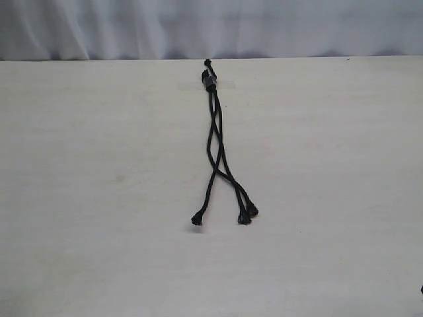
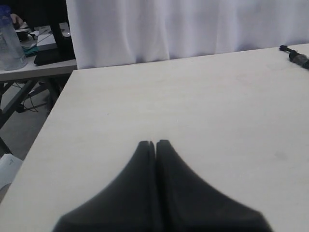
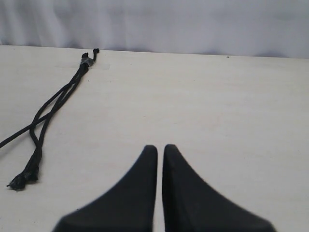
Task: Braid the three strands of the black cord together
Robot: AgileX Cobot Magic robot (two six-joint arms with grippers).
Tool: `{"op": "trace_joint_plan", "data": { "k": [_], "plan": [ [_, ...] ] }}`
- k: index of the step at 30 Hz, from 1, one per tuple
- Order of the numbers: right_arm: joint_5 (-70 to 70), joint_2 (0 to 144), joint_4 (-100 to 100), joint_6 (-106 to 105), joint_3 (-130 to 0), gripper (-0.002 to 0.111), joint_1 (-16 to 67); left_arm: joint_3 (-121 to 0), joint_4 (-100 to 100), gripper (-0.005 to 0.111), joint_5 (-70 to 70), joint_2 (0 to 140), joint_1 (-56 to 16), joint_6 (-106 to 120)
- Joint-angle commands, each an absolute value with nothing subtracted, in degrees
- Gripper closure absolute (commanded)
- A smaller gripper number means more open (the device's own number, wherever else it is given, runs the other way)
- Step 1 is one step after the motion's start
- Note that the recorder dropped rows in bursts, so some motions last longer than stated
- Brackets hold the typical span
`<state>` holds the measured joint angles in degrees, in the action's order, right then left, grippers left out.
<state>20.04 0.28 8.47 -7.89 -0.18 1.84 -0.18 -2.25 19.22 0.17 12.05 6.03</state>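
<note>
Both of your pincers are clenched, and neither grasps anything. Your left pincer (image 2: pixel 154 143) has its dark fingertips pressed together with only a hairline seam between them, and it hangs over bare table (image 2: pixel 193 106). Your right pincer (image 3: pixel 160 147) holds its fingertips side by side with a thin slit between them, and nothing sits in that slit.

Looking outward from the left pincer, you catch only the joined end of the black cord (image 2: pixel 294 54) at the rim of that view, well apart from the fingertips. From the right pincer you see more of the cord, lying flat on the table and also well apart. One strand runs out of that picture.

In the exterior view the cord lies along the middle of the table. Its joined end is at the far side near the white curtain (image 1: pixel 297 26). A small clamp (image 1: pixel 209 82) gathers the cord there, and a pale strip that looks like tape (image 1: pixel 228 84) lies across it.

From the clamp the three strands (image 1: pixel 217 155) run toward the near side and cross one another loosely a few times. Past the last crossing they part. One veers left and ends at the left knob (image 1: pixel 197 220). The other two keep close together, ending at the middle knob (image 1: pixel 244 218) and the right knob (image 1: pixel 252 211), just beside each other.

Beyond the table's corner, your left wrist view shows a clear bottle (image 2: pixel 9 43) on a cluttered side table.
</note>
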Motion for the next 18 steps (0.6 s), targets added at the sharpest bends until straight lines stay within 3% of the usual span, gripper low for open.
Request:
{"op": "trace_joint_plan", "data": {
  "k": [1, 18],
  "plan": [
    [20.04, 0.0, 8.53, -7.74, 0.0, 0.104, 1.5, 0.0, -2.04, 0.107, 18.07, 0.0, 12.22, 6.25],
    [20.04, 0.0, 8.53, -7.74, 0.0, 0.104, 1.5, 0.0, -2.22, 0.107, 18.89, 0.0, 12.22, 6.25]
  ]
}}
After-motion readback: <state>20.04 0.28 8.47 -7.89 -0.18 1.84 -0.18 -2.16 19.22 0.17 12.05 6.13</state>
